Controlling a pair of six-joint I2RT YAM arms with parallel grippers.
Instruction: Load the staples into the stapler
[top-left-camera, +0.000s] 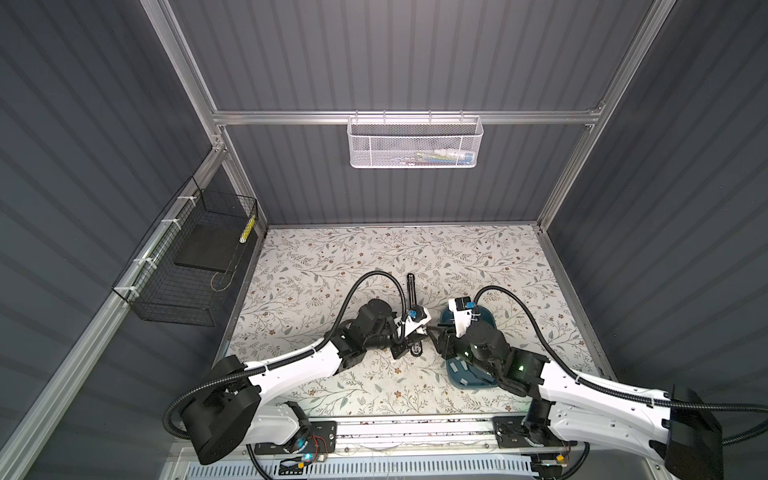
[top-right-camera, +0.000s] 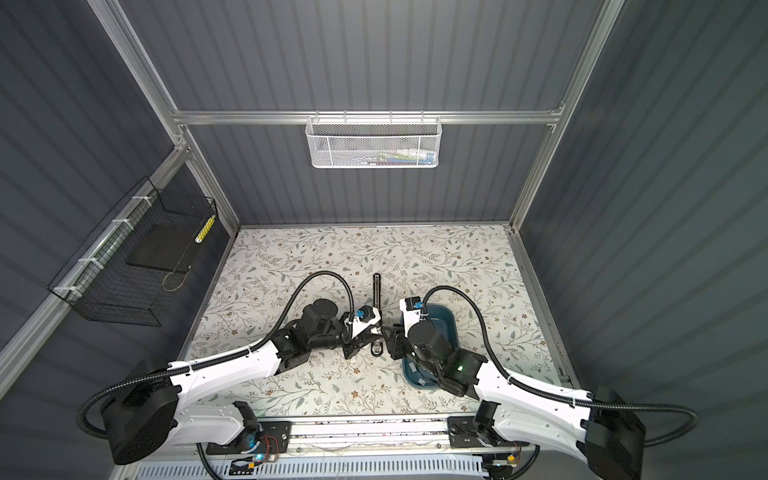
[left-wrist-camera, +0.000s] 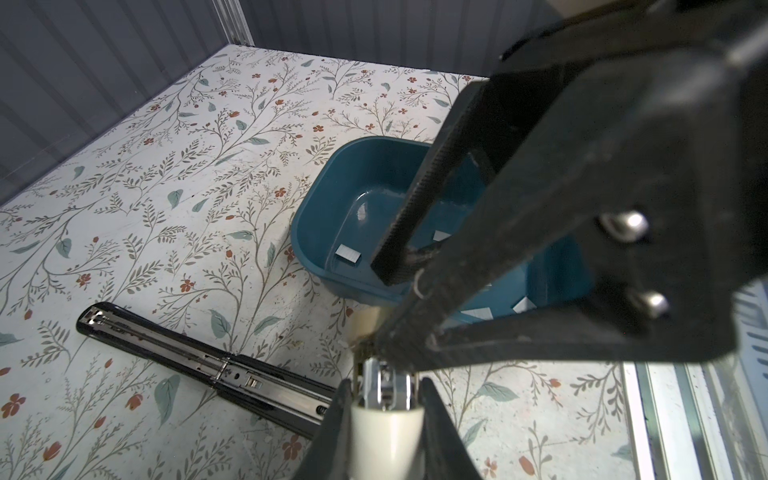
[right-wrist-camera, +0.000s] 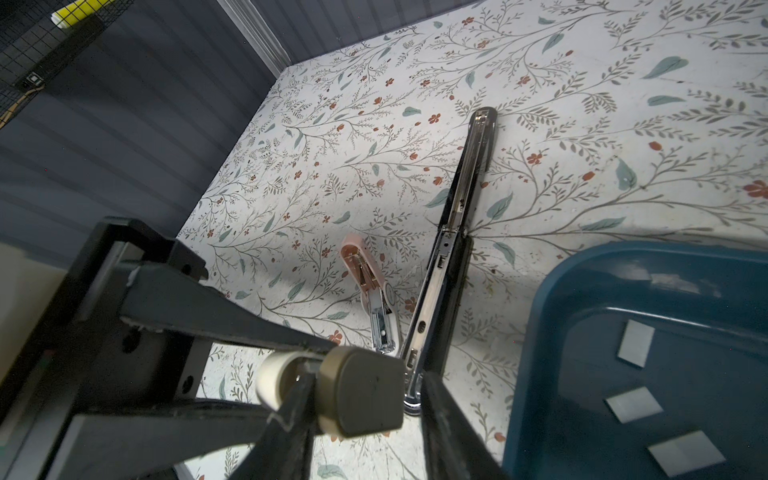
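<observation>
My left gripper (left-wrist-camera: 384, 399) is shut on a small cream stapler (left-wrist-camera: 386, 432), whose metal magazine pokes out past the fingers. In the right wrist view the stapler's tan end (right-wrist-camera: 357, 390) sits between the fingers of my right gripper (right-wrist-camera: 365, 376). It lies against one finger, with a gap to the other. In both top views the two grippers meet at mid-table, left (top-left-camera: 422, 332) and right (top-left-camera: 438, 332). The staples (right-wrist-camera: 636, 343), several pale grey strips, lie in a teal tray (right-wrist-camera: 536, 332) beside the right arm. Several strips show in the left wrist view.
A long black stapler (right-wrist-camera: 457, 232) lies opened flat on the floral table, just beyond the grippers. A small pink stapler (right-wrist-camera: 361, 270) lies open beside it. A white mesh basket (top-left-camera: 413, 143) hangs on the back wall and a black wire basket (top-left-camera: 187, 266) on the left wall.
</observation>
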